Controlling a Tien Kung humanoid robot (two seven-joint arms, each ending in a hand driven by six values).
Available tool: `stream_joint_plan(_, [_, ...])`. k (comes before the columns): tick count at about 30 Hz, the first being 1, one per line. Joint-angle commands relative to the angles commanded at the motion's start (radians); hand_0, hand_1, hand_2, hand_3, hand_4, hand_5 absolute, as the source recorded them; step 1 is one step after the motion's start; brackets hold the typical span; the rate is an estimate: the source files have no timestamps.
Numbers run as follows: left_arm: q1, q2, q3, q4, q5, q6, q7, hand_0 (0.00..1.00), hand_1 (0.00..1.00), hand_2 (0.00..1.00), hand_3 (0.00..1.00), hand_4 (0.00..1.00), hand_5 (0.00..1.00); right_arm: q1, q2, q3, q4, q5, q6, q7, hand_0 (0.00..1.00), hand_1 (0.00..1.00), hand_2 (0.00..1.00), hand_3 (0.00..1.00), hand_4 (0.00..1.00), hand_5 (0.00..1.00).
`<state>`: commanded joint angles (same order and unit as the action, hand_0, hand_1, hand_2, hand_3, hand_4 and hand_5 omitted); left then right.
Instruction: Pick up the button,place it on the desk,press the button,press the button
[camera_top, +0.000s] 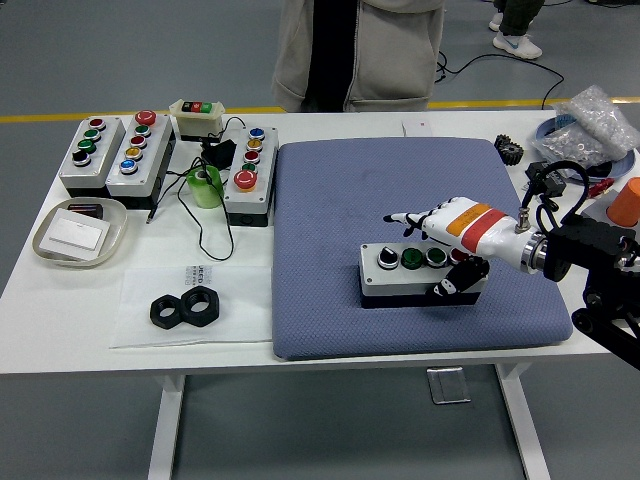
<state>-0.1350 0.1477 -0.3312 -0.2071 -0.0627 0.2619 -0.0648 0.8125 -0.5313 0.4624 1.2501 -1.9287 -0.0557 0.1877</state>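
While set down on the blue mat (330, 200):
Button box (400, 270): flat, steady for pressing.
Right hand (448, 250): releasing its right end.

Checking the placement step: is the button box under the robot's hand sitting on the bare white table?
No, the button box lies on the blue mat, with the right hand resting on it.

A robotics test lab or workshop is suggested: a grey floor marked with a yellow line (120, 116), a white table (90, 320) laid with 3 push-button control boxes (132, 152) at far left, and loose cables.
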Motion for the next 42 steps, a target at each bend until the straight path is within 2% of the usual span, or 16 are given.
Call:
stream_joint_plan(1, [0.0,0.0,0.0,0.0,0.0,0.0,0.0,0.766,0.827,0.862,0.826,0.624,0.998,-0.001,-0.001,0.004,0.003,-0.001,-0.001,-0.001,0.679,0.651,0.828,0.998,0.998,0.2])
stream_joint_plan(2, [0.0,0.0,-0.001,0.0,0.001,0.0,0.0,0.765,0.828,0.862,0.826,0.624,0.998,-0.002,-0.001,0.008,0.007,-0.001,0.0,-0.003,0.773,0.742,0.931,0.998,0.998,0.201])
stream_joint_plan(7, [0.0,0.0,-0.001,0.0,0.002,0.0,0.001,0.765,0.828,0.862,0.826,0.624,0.998,-0.009,-0.007,0.018,0.028,0.0,0.006,-0.007,0.773,0.742,0.931,0.998,0.998,0.201])
stream_joint_plan(9, [0.0,0.0,-0.002,0.0,0.002,0.0,0.001,0.765,0.827,0.862,0.826,0.623,0.998,-0.015,-0.011,0.024,0.036,0.004,0.008,-0.008,0.842,0.789,0.961,0.998,0.998,0.204])
stream_joint_plan(14, [0.002,-0.001,0.001,0.0,-0.003,0.0,-0.001,0.766,0.828,0.862,0.826,0.623,0.998,-0.067,-0.038,0.101,0.118,0.1,0.015,-0.021,0.824,0.78,0.925,0.998,0.972,0.204])
stream_joint_plan(19, [0.005,-0.001,-0.002,0.001,0.004,-0.002,-0.001,0.766,0.828,0.862,0.826,0.623,0.998,-0.132,-0.077,0.232,0.27,0.255,-0.078,-0.057,0.824,0.78,0.925,0.998,0.972,0.204])
stream_joint_plan(20, [0.005,-0.001,-0.003,0.001,0.005,-0.002,-0.001,0.764,0.827,0.862,0.826,0.623,0.998,-0.137,-0.081,0.247,0.291,0.262,-0.089,-0.066,0.67,0.579,0.63,0.976,0.787,0.215])
stream_joint_plan(25, [0.008,-0.001,-0.004,0.002,0.008,-0.002,-0.001,0.764,0.827,0.862,0.826,0.623,0.998,-0.202,-0.129,0.335,0.349,0.273,-0.145,-0.144,0.67,0.579,0.63,0.976,0.787,0.215])
stream_joint_plan(26, [0.008,-0.001,-0.005,0.002,0.008,-0.002,-0.001,0.763,0.827,0.862,0.826,0.624,0.998,-0.209,-0.133,0.342,0.348,0.271,-0.148,-0.148,0.344,0.19,0.347,0.806,0.55,0.068])
stream_joint_plan(28, [0.01,-0.001,-0.006,0.002,0.01,-0.002,-0.001,0.763,0.827,0.862,0.826,0.624,0.998,-0.234,-0.143,0.359,0.343,0.267,-0.149,-0.155,0.344,0.19,0.347,0.806,0.55,0.068])
stream_joint_plan(31, [0.014,-0.002,-0.013,0.002,0.02,-0.002,0.002,0.763,0.827,0.862,0.826,0.624,0.998,-0.264,-0.153,0.366,0.337,0.272,-0.105,-0.15,0.344,0.19,0.347,0.806,0.55,0.068])
stream_joint_plan(32, [0.014,-0.002,-0.015,0.002,0.022,-0.002,0.003,0.763,0.827,0.861,0.826,0.623,0.998,-0.27,-0.155,0.365,0.337,0.268,-0.094,-0.151,0.299,0.121,0.282,0.744,0.464,0.002])
stream_joint_plan(35, [0.018,-0.003,-0.019,0.002,0.031,-0.001,0.005,0.763,0.827,0.861,0.826,0.623,0.998,-0.303,-0.162,0.365,0.338,0.246,-0.039,-0.161,0.299,0.121,0.282,0.744,0.464,0.002])
stream_joint_plan(37, [0.018,-0.003,-0.02,0.002,0.033,-0.001,0.006,0.763,0.827,0.861,0.826,0.623,0.998,-0.32,-0.166,0.369,0.34,0.236,-0.017,-0.167,0.299,0.121,0.282,0.744,0.464,0.002])
stream_joint_plan(38, [0.019,-0.003,-0.02,0.002,0.034,-0.001,0.006,0.76,0.827,0.861,0.826,0.623,0.998,-0.327,-0.168,0.37,0.341,0.23,-0.011,-0.168,0.311,0.074,0.204,0.709,0.463,0.002])
stream_joint_plan(42, [0.018,-0.003,-0.018,0.002,0.031,-0.002,0.005,0.76,0.827,0.861,0.826,0.623,0.998,-0.349,-0.175,0.369,0.345,0.209,0.019,-0.178,0.311,0.074,0.204,0.709,0.463,0.002])
